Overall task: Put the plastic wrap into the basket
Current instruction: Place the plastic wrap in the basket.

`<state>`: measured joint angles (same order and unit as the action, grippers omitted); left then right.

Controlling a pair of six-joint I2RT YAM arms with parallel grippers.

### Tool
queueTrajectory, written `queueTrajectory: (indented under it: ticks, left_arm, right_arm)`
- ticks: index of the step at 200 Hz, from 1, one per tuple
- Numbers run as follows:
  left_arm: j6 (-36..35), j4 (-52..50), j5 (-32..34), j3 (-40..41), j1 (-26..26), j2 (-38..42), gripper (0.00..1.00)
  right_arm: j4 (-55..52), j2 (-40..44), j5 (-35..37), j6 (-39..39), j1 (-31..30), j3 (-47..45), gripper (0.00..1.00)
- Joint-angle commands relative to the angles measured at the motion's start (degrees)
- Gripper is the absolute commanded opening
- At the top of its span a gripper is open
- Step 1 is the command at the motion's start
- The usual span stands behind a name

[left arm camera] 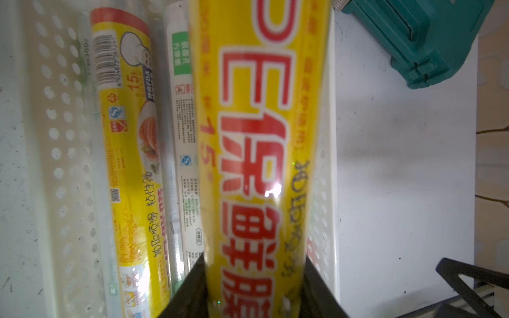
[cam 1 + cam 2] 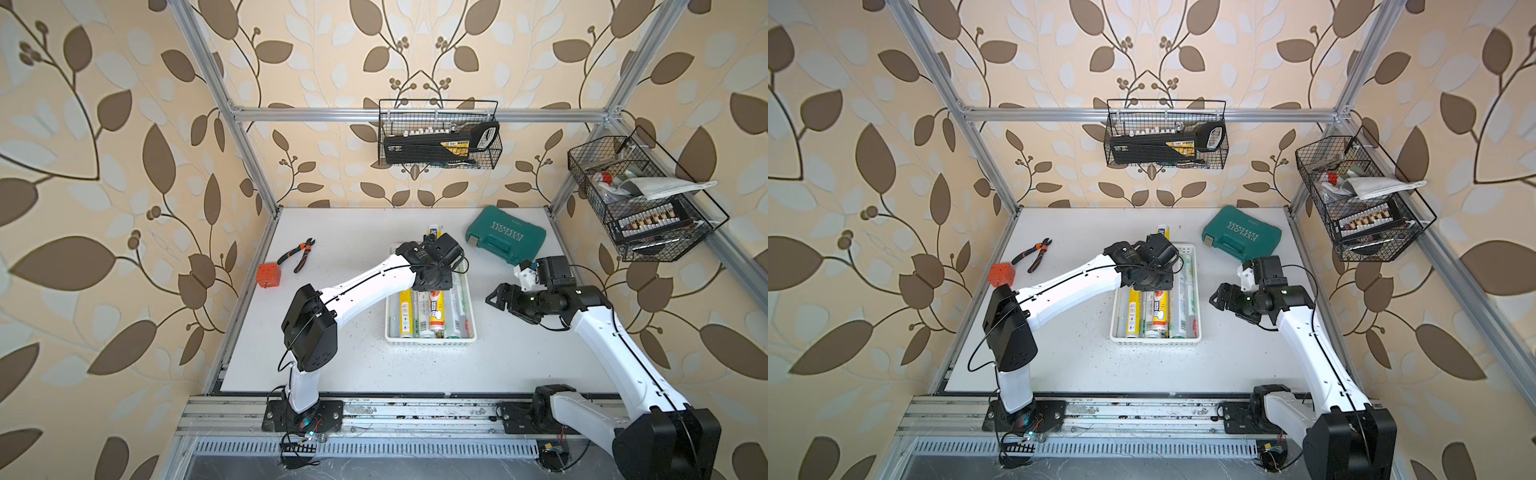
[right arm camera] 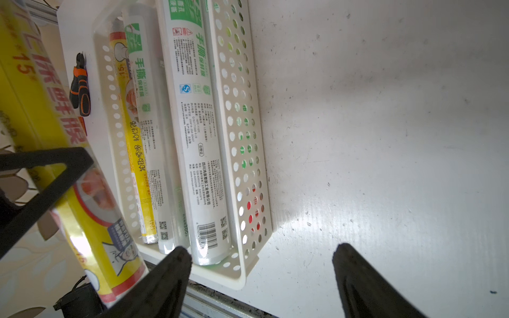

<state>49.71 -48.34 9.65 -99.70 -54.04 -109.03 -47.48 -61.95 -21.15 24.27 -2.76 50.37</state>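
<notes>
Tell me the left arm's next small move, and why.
Probably ease the yellow roll back and down into the basket. The left tool grips it above the rolls already lying there, lined up with them, but its far end pokes past the basket's far rim in both top views.

Top views high, angled down on whole table (image 2: 374,365), L wrist cam v. close along yellow roll (image 1: 256,165), R wrist cam low beside basket (image 3: 242,137), all share basket
</notes>
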Motion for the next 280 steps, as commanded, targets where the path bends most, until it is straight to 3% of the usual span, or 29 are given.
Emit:
queueTrajectory:
  ticks: [1, 141, 233, 280]
  left_arm:
    - [0.53, 0.69, -0.85, -2.30, -0.43, -0.22, 0.40]
    - [5.48, 3.59, -0.96, 2.96, -2.16, -3.19, 0.44]
    - [4.87, -0.59, 2.21, -0.18, -2.07, -5.22, 0.57]
    - [4.35, -2.20, 4.39, -0.94, -2.87, -2.91, 0.55]
  right_arm:
    - [-1.47, 0.84, 1.02, -1.09, -0.04, 1.67, 0.84]
    - [-1.45, 0.89, 0.85, -0.74, -0.04, 1.01, 0.84]
    - [-1.08, 1.05, 1.02, -0.81, -0.04, 0.39, 0.84]
    - [-0.94, 0.70, 0.93, -0.74, 0.01, 0.33, 0.84]
